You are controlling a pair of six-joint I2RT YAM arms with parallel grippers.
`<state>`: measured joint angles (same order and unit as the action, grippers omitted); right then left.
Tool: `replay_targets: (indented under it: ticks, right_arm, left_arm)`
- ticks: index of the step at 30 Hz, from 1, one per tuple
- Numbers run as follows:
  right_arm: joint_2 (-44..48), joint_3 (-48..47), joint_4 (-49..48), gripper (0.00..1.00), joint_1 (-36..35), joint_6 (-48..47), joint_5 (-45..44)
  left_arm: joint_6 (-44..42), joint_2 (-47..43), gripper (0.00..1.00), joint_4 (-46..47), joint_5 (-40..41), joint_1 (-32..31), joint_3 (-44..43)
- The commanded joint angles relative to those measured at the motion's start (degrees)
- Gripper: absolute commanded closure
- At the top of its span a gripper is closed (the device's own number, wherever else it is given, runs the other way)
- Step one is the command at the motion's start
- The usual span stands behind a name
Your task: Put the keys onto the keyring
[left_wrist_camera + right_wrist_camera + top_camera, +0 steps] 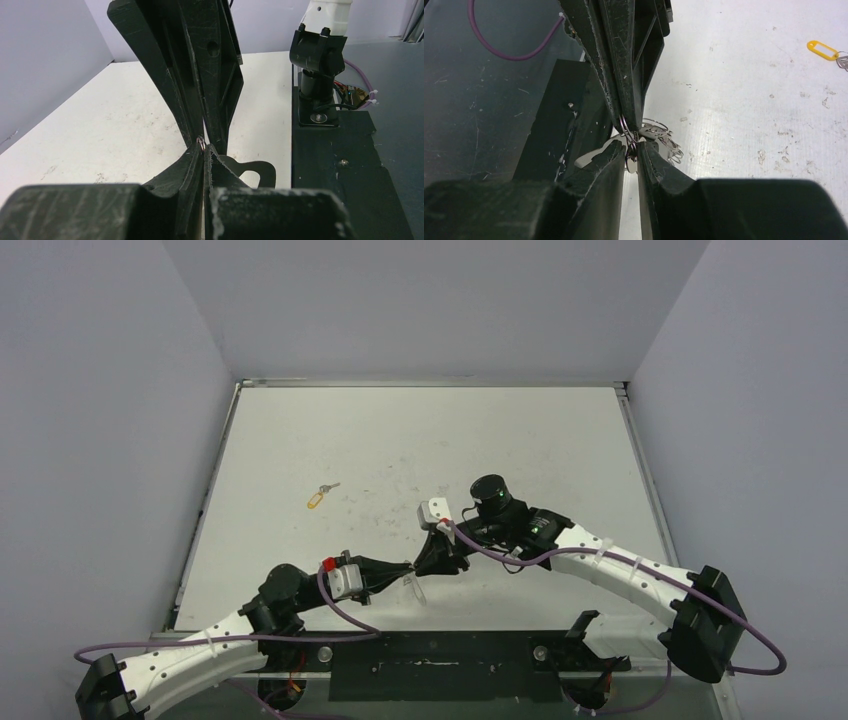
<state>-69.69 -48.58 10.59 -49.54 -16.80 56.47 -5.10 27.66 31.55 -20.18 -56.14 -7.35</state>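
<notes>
Both grippers meet nose to nose over the table's near middle. My left gripper [407, 574] [204, 147] is shut on a small silver ring of the keyring's chain [201, 144]. My right gripper [429, 561] [633, 150] is closed from the other side on the same rings and a flat silver piece [631, 161]. A bunch of small rings [665, 141] spills out beside its fingertips. The keyring's large flat loop [415, 590] [260, 172] [594, 154] hangs below them. One of the keys, with a yellow tag [316, 499] [822, 49], lies alone on the table at the far left. A black-headed key does not show.
The black mounting plate [430, 665] with both arm bases runs along the near edge, close behind the grippers. Grey walls [120, 440] enclose the white table [420, 430] on three sides. A purple cable [340, 612] loops beside my left wrist.
</notes>
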Motion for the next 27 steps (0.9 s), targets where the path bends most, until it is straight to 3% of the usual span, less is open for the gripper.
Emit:
replay_targets:
  ticks: [1,6,12,24,25,27]
  right_arm:
    - [0.28,0.52,-6.4,0.84,0.23,1.5,2.77]
    - [0.15,0.5,-6.62,0.86,0.18,1.75,2.77]
    - [0.21,0.43,-6.45,1.0,0.23,1.37,2.42]
    - [2.55,-0.03,-2.49,1.0,0.23,-0.59,0.03]
    - [2.62,-0.26,-1.79,1.0,0.23,-0.75,-0.49]
    - [2.52,-1.0,0.55,1.0,0.23,-1.42,-1.71]
  left_arm:
    - [0.51,-0.19,1.0,3.44,-0.55,-0.14,-1.35]
    - [0.87,-0.24,1.0,3.22,-0.66,-0.13,-1.19]
    - [0.63,-0.24,1.0,3.52,-0.46,-0.17,-1.25]
    - [0.75,-1.63,1.0,2.18,0.82,-0.14,-1.09]
    - [0.55,-2.12,0.98,1.19,1.23,-0.15,-1.19]
    - [-0.2,-3.3,0.8,-1.62,2.06,-0.11,-1.78]
